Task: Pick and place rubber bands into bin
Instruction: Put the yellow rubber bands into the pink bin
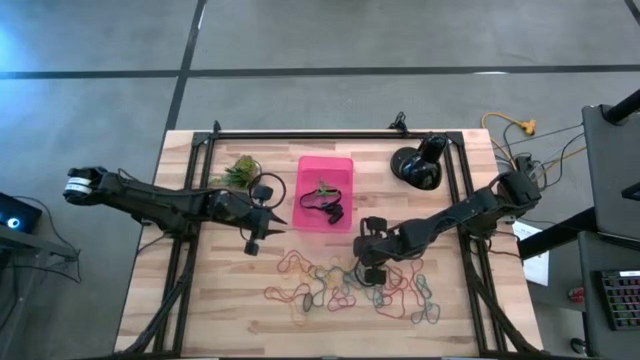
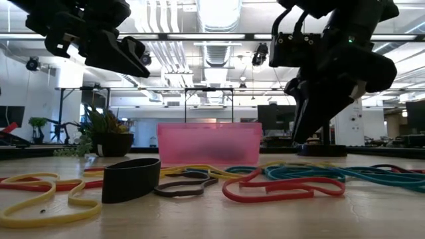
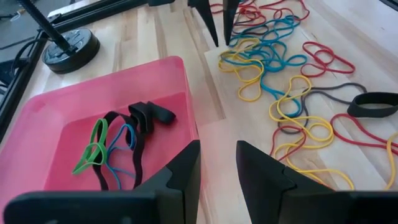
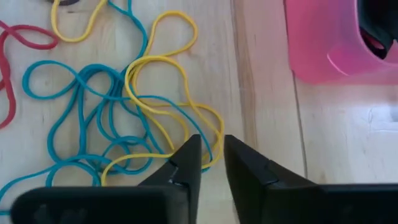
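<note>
**Hovering over the tangle: right arm poised at the near edge of the band pile**

Reaching down over the wooden desk (image 1: 200,300), the right end effector (image 1: 371,262) hangs at the upper right edge of the scattered rubber bands (image 1: 345,288), its two fingers a narrow gap apart and nothing visibly caught between them. In its own wrist view the fingertips sit directly over a yellow band (image 4: 168,87) looped across several teal bands (image 4: 81,118); the yellow loop's long axis runs away from the fingers, toward the far part of the pile. The bin (image 1: 307,222) lies just beside this end effector, toward the back of the desk and slightly to the robot's left, already holding a few bands, green and black among them. The left end effector (image 1: 256,232) waits on the bin's other side, fingers likewise parted and empty, clear of the pile. By position the right arm is the nearer to the loose bands, so the coming grasp looks to be a short drop straight onto the yellow loop.
</note>
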